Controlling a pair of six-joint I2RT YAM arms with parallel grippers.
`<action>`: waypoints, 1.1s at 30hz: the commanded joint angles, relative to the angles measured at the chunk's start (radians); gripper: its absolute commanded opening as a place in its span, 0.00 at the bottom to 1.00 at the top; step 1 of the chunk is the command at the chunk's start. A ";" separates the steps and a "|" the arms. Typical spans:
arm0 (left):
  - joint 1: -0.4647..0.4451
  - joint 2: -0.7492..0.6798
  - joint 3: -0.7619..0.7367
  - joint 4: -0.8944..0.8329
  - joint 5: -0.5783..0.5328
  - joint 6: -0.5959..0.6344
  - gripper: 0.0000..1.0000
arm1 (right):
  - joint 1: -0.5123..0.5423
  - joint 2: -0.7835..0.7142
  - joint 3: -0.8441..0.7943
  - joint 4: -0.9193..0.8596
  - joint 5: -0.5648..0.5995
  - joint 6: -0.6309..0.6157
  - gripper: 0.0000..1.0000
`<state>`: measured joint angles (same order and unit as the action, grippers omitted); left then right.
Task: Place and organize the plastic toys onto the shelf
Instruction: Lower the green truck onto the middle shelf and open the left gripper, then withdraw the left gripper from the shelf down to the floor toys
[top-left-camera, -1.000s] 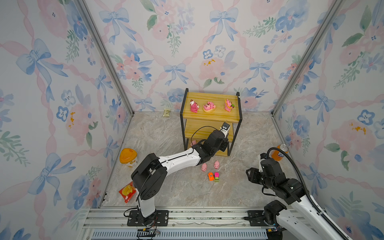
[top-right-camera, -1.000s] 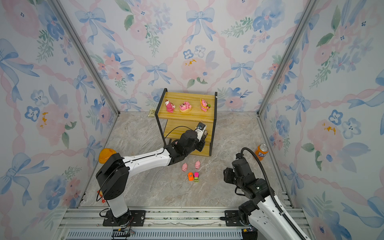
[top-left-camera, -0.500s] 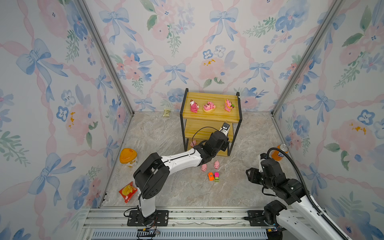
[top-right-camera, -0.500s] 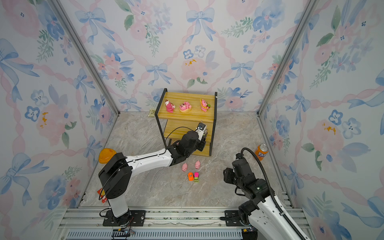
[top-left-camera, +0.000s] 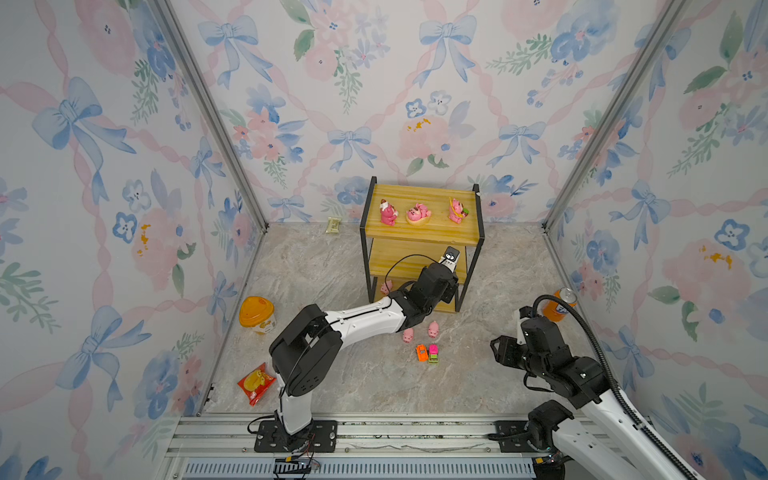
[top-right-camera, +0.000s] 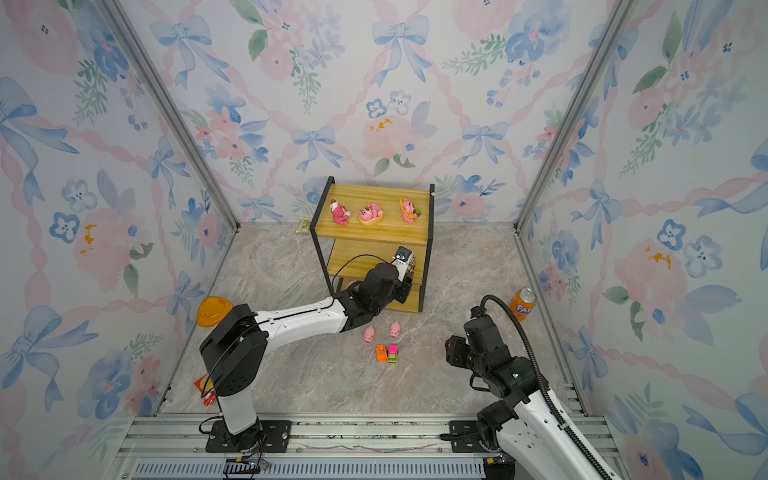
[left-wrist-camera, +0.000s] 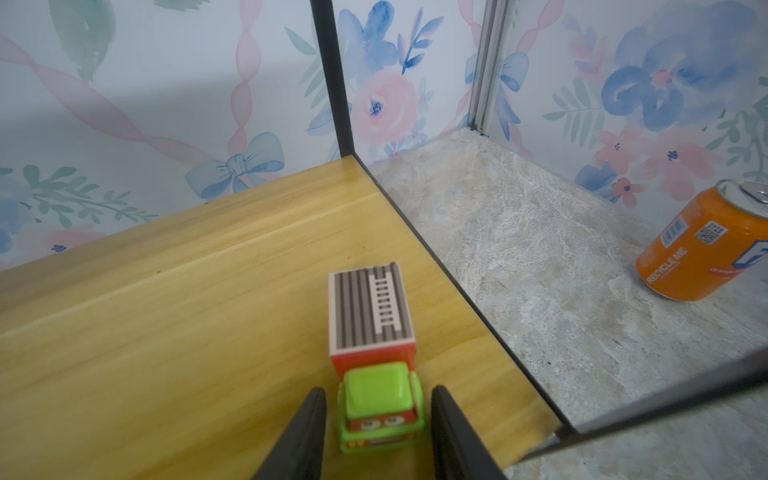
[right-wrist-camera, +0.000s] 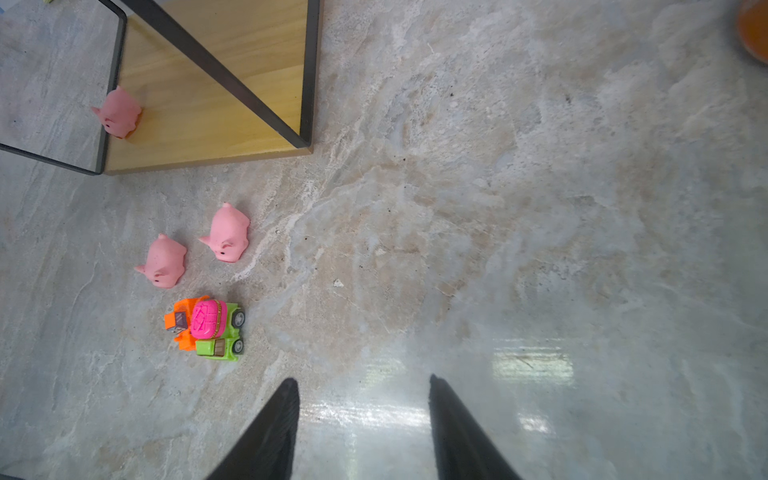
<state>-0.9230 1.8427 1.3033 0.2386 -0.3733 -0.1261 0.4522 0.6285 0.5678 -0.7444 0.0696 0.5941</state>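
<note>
The red-green truck stands on a yellow board of the shelf, close to the board's edge. Only the left wrist view shows it: in both top views the left arm hides it. We think it is the middle board, though the angle is poor. The left pincer is spread, one finger either side of the green cab with narrow gaps beside it.

In a top view three bear figurines line the top board, and a pig sits at the bottom board's left front corner. The right wrist view shows that pig too. It also shows two pigs on the desk, and near them the orange car and the pink-green car side by side. The right pincer hangs spread over bare desk, holding nothing. The soda can stands well apart from the shelf.
</note>
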 joint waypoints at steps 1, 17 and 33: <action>-0.006 -0.039 -0.008 0.012 -0.025 0.013 0.44 | -0.011 0.002 -0.010 0.005 -0.008 -0.009 0.56; -0.012 -0.157 -0.115 0.028 -0.061 0.023 0.49 | -0.011 -0.002 -0.006 -0.003 -0.007 -0.001 0.65; -0.045 -0.336 -0.314 -0.145 0.108 -0.055 0.47 | -0.010 0.015 -0.007 0.011 -0.011 0.012 0.65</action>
<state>-0.9512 1.5444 1.0233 0.2001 -0.3450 -0.1371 0.4519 0.6334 0.5678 -0.7437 0.0654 0.5953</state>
